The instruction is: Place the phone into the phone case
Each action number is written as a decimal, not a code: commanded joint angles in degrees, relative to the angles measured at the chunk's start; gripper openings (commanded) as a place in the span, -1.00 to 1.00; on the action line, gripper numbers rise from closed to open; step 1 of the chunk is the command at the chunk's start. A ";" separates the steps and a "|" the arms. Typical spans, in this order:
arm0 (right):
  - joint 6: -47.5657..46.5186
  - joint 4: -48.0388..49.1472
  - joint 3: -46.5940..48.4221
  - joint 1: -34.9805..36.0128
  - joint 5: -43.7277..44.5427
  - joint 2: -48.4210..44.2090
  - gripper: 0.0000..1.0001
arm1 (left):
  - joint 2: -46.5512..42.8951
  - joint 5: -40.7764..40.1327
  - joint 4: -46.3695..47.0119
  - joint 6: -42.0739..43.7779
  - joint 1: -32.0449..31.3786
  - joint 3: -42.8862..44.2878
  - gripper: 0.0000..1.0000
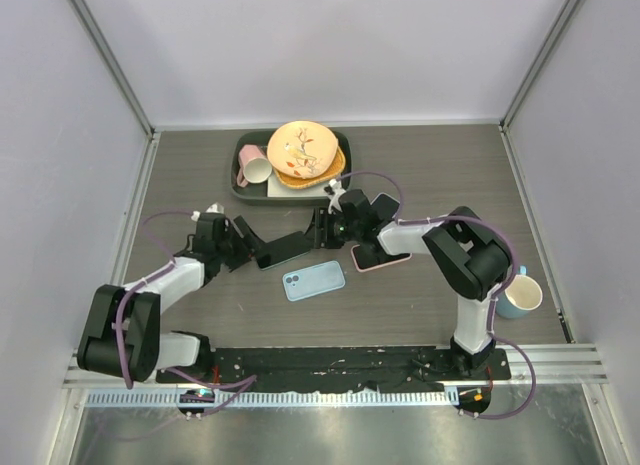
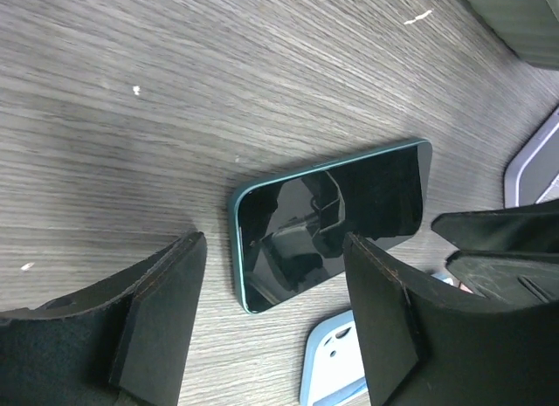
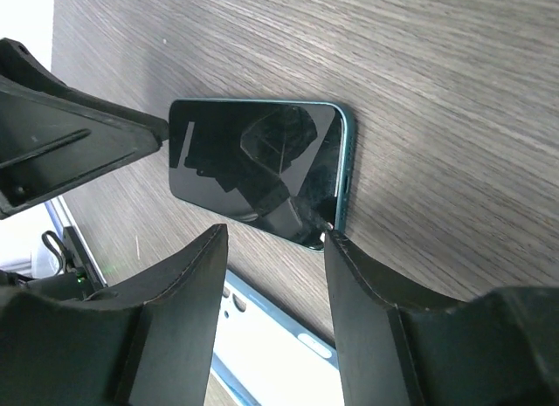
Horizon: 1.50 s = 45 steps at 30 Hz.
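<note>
The phone [image 1: 285, 250], dark screen up with a teal edge, lies flat on the wooden table between my two grippers. The light blue phone case [image 1: 313, 280] lies just in front of it, inner side up. My left gripper [image 1: 255, 247] is open at the phone's left end; in the left wrist view the phone [image 2: 332, 216] lies between and beyond the fingers [image 2: 162, 314], with the case [image 2: 336, 367] beside it. My right gripper [image 1: 322, 229] is open at the phone's right end; in the right wrist view one fingertip [image 3: 336, 249] is at the corner of the phone [image 3: 253, 161], and the case [image 3: 271, 336] is below.
A pink-edged dark phone or case [image 1: 383, 257] lies under the right arm's wrist. A dark tray [image 1: 243, 190] at the back holds plates [image 1: 303, 150] and a pink mug [image 1: 254, 169]. A light blue mug [image 1: 520, 296] stands at the right.
</note>
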 commanded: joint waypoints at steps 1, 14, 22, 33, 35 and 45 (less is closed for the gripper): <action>-0.94 1.98 1.88 -0.05 -1.55 2.07 0.06 | 3.78 4.55 2.66 -1.53 0.26 -3.91 0.36; 2.57 6.81 2.24 -0.05 -7.09 7.70 -0.23 | 9.77 19.05 26.11 -6.28 0.26 -6.98 0.27; 3.63 8.49 1.71 -0.05 -7.97 7.44 -0.27 | 5.12 23.90 31.32 -5.67 0.08 -8.38 0.12; 2.93 8.22 0.31 -0.22 -7.27 4.11 -0.19 | 0.89 17.57 21.05 -1.36 0.08 -7.25 -0.88; 2.75 8.05 -0.22 -0.40 -6.92 2.88 -0.15 | -0.42 16.60 18.14 -0.40 0.08 -6.19 -1.00; 1.16 7.34 -6.01 -4.34 -6.56 -11.71 0.43 | -12.98 19.04 14.26 0.05 0.08 -3.20 -1.00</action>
